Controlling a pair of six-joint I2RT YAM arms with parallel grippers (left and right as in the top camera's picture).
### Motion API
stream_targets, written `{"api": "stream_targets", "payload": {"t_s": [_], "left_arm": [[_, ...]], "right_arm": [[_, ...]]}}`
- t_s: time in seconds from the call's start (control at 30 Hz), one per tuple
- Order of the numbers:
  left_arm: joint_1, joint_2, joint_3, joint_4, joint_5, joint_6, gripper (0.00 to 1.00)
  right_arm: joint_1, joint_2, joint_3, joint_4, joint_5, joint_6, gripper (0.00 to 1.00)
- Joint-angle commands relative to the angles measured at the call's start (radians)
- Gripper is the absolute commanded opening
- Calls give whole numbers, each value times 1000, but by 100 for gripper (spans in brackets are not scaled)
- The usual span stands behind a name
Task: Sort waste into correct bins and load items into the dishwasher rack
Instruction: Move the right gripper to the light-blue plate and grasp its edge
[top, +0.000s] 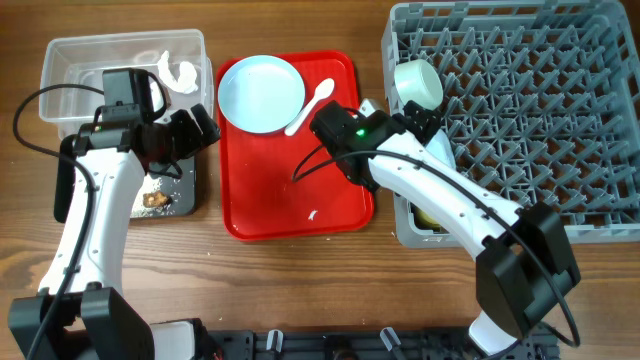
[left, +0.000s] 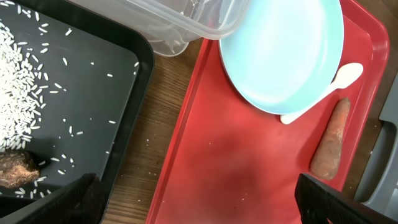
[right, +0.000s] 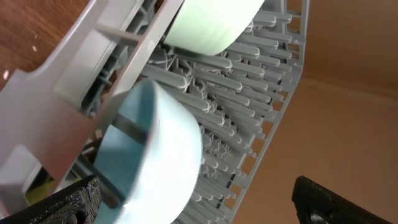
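Note:
My left gripper (top: 197, 130) is open and empty, between the black tray (top: 185, 195) and the red tray; its point in the left wrist view (left: 196, 202) lies over the red tray's left edge. The black tray holds rice (left: 25, 81) and a brown lump (left: 15, 168). A carrot-like stick (left: 329, 140), the pale blue plate (top: 262, 92) and the white spoon (top: 312, 104) lie on the red tray. My right gripper (top: 425, 125) is open at the grey rack (top: 520, 110), beside a bowl (right: 165, 155) standing on edge. A second bowl (top: 418, 82) stands behind it.
The clear tub (top: 70, 60) at the back left holds crumpled white paper (top: 180, 75). The red tray (top: 300, 200) has a small white scrap (top: 313, 214) near its front. Something yellow (top: 425, 215) shows under my right arm at the rack's front left corner.

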Motion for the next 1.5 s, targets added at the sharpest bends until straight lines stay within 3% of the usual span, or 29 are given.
{"api": "stream_targets", "payload": {"t_s": [0.0, 0.17, 0.43, 0.53, 0.77, 0.87, 0.97, 1.03, 1.17, 1.27, 1.47], "left_arm": [[6, -11, 18, 3, -2, 2, 100], [6, -11, 18, 3, -2, 2, 100], [6, -11, 18, 3, -2, 2, 100], [6, -11, 18, 3, -2, 2, 100], [6, -11, 18, 3, -2, 2, 100], [6, -11, 18, 3, -2, 2, 100], [6, -11, 18, 3, -2, 2, 100], [6, -11, 18, 3, -2, 2, 100], [6, -11, 18, 3, -2, 2, 100], [6, -11, 18, 3, -2, 2, 100], [6, -11, 18, 3, -2, 2, 100]], "right_arm": [[3, -4, 67, 47, -9, 40, 100], [5, -37, 124, 201, -100, 60, 100], [15, -43, 133, 381, -879, 71, 100], [12, -43, 132, 443, -1024, 144, 100], [11, -43, 132, 563, -1036, 264, 100], [11, -43, 132, 644, -986, 377, 91], [17, -43, 132, 715, -984, 377, 87], [22, -43, 132, 739, -985, 378, 88], [20, -41, 132, 721, -985, 376, 100], [11, -41, 132, 686, -977, 376, 100], [-28, -38, 197, 611, -1017, 512, 100]]}}
